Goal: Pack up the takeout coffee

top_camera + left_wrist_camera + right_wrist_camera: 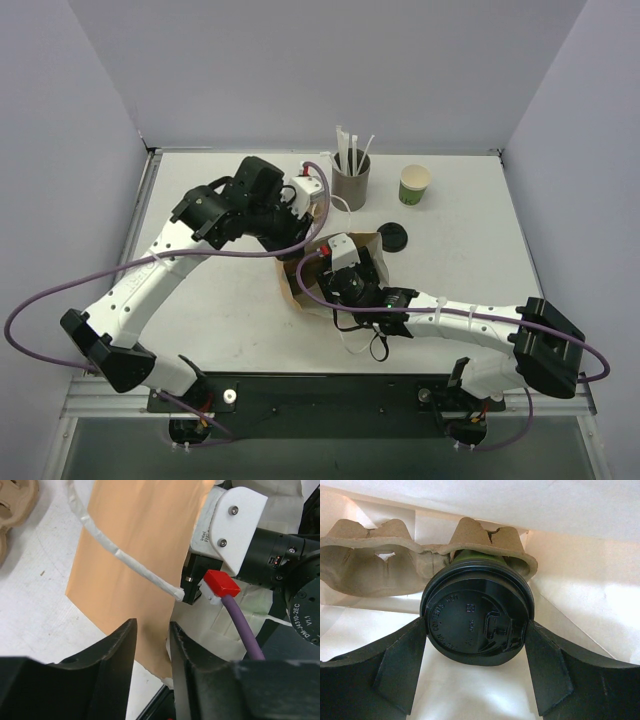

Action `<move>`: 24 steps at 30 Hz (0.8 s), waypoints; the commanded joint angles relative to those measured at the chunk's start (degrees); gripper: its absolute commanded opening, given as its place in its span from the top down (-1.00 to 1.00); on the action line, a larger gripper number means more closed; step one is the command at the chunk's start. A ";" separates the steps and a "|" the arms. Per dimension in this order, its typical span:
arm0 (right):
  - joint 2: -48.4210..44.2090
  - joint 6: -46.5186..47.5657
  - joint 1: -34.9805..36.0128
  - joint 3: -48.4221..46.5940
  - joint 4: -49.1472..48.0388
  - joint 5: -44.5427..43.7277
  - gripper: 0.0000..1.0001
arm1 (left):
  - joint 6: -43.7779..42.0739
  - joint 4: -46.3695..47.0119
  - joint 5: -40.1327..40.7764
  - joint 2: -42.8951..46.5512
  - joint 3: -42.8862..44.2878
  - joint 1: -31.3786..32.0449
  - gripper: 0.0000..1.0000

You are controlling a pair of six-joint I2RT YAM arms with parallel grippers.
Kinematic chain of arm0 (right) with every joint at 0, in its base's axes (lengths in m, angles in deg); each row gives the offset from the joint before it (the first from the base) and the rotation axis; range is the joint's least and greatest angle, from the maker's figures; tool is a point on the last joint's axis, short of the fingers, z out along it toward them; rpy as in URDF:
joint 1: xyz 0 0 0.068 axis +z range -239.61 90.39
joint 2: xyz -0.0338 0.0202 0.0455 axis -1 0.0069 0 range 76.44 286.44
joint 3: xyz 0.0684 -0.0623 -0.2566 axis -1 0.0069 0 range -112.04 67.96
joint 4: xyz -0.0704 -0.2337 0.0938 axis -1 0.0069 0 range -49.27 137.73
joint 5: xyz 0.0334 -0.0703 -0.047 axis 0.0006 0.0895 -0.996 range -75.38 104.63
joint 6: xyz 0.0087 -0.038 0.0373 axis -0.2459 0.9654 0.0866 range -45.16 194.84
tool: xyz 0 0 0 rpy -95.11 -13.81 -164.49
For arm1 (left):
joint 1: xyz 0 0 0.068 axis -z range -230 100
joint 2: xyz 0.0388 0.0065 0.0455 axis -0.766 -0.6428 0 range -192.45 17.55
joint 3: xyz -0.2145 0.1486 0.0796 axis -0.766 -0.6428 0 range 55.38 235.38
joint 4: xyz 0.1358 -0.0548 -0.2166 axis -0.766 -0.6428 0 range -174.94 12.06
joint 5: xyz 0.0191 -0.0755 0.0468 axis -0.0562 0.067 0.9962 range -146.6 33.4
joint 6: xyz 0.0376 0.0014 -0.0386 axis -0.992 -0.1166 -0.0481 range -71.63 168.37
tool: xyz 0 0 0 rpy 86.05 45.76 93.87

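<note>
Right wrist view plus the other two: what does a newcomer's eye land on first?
The takeout coffee, black lid facing the camera, sits in a pulp cup carrier inside the paper bag, held between the fingers of the right end effector. From above, that bag lies in the middle of the table, and its brown wall runs between the fingers of the left end effector.

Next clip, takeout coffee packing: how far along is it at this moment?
Done: the lidded takeout coffee sits in a pocket of the pulp carrier inside the paper bag. In hand: the right gripper clasps it from both sides; the left gripper straddles the bag's wall, grip unclear. Remaining: release the coffee, draw the right arm out, let go of the bag.
</note>
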 commanded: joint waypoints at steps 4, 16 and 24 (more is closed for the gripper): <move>0.20 -1.75 0.10 1.59 0.32 0.65 0.08 | 1.00 0.75 6.17 1.62 -0.68 4.53 0.56; 1.43 -3.33 -0.16 4.05 -3.28 0.21 0.07 | 4.96 9.18 10.57 11.10 -12.19 8.84 1.00; 2.66 -4.29 -0.43 3.97 -4.25 0.91 0.07 | 4.87 9.45 8.37 14.54 -17.38 9.01 1.00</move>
